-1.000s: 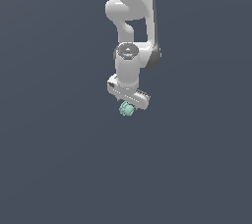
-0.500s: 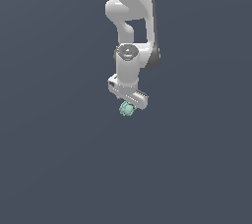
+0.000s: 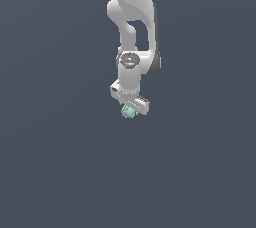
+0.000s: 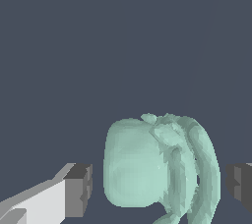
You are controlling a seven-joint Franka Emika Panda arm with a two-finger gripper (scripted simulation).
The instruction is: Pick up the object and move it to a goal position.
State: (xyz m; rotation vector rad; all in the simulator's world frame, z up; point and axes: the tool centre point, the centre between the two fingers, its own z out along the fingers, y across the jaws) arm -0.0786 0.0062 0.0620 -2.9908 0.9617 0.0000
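The object (image 3: 128, 112) is a small pale mint-green lump sitting just under the white arm's hand in the exterior view. In the wrist view the object (image 4: 147, 169) has a smooth rounded side and ribbed ridges on the other side. My gripper (image 3: 129, 110) is lowered around it, one dark finger pad (image 4: 78, 191) on the smooth side and the other pad (image 4: 241, 186) on the ribbed side. A narrow gap shows between each pad and the object, so the gripper (image 4: 160, 188) is open around it.
A plain dark grey-blue floor (image 3: 60, 162) fills both views. Nothing else shows on it.
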